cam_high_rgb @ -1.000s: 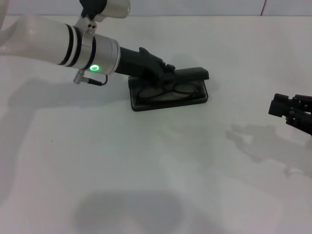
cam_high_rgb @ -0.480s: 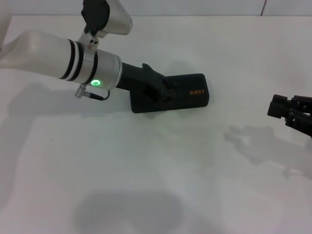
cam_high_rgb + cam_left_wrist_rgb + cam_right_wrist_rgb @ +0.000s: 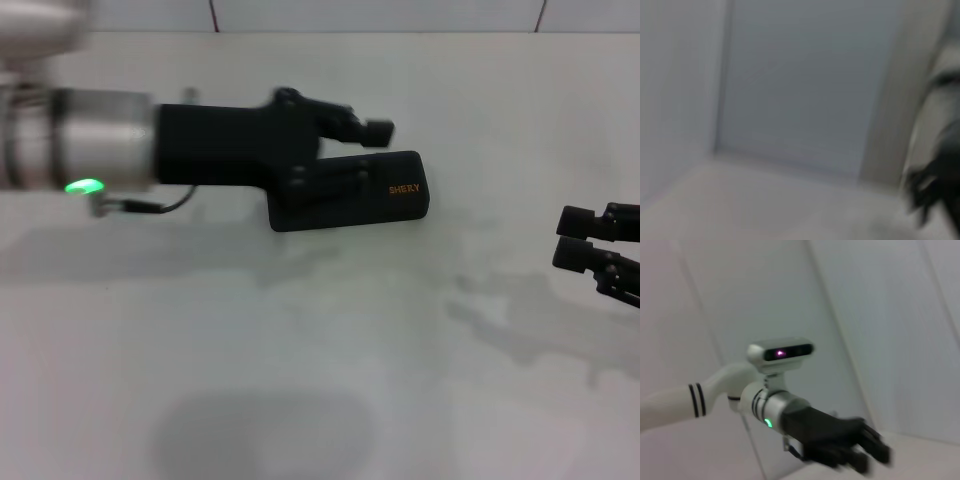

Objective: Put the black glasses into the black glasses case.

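The black glasses case lies shut on the white table, its orange lettering facing up. The black glasses are hidden from view. My left gripper hangs well above the case with its fingers spread open, holding nothing. It also shows in the right wrist view, raised and open. My right gripper is at the right edge of the table, open and empty, far from the case.
The white table runs back to a tiled wall. The left wrist view shows only blurred wall, the white table and a dark shape at its edge.
One second ago the case lay open with the glasses in it. Its lid then came down. My left gripper has since lifted off the lid and moved toward the back of the table.
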Available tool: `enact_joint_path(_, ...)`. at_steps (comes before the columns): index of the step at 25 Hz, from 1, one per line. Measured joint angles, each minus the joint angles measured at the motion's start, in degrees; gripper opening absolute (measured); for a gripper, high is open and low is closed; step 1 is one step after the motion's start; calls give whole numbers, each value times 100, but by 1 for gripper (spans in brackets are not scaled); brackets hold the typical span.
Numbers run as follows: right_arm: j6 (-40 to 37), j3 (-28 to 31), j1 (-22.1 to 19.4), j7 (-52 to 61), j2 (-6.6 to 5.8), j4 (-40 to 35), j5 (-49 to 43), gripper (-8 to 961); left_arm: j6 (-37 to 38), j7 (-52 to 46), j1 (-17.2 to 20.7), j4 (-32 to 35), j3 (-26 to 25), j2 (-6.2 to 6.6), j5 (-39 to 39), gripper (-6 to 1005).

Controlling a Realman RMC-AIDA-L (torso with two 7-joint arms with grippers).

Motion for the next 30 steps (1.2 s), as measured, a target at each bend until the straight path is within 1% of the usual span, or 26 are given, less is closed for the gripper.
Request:
enact_joint_path(1,-71,18,17,-78,2,20,16,240,308,193,145,21,-182,-16,-176,287)
enact_joint_path(3,-206,48,60,-244,11,29,42,291,922,502,482,-4,-622,-56,-510,321)
enact_joint_path(5,-315,42,153,-315,18,31,73,343,1278,572,765,-39,-927,-65,-626,356)
enact_joint_path(7,-442,41,294,-319,26,53,100,394,1455,572,927,-70,-1042,-27,-632,390)
enact_joint_path(9,-558,47,447,-316,38,82,129,445,1673,546,1055,-190,-1078,73,-622,425)
enact_joint_path(10,-601,46,519,-314,41,96,143,483,1757,530,1057,-291,-1074,132,-611,442)
enact_joint_path(13,-679,18,700,-319,43,125,156,598,2087,583,984,-775,-1066,301,-596,587)
enact_joint_path(15,-708,8,800,-323,48,130,151,674,2224,768,947,-1079,-1079,372,-596,683)
enact_joint_path(18,-734,8,888,-317,53,134,156,715,2257,1046,946,-1268,-1084,411,-565,681)
enact_joint_path(21,-764,-2,1004,-308,58,218,160,759,2263,1136,946,-1331,-1085,423,-553,680)
enact_joint_path(26,-830,-27,1323,-343,71,643,161,840,2254,1176,948,-1338,-1120,444,-537,727)
enact_joint_path(30,-815,-30,1481,-378,71,788,148,846,2243,1178,944,-1350,-1261,439,-421,727)
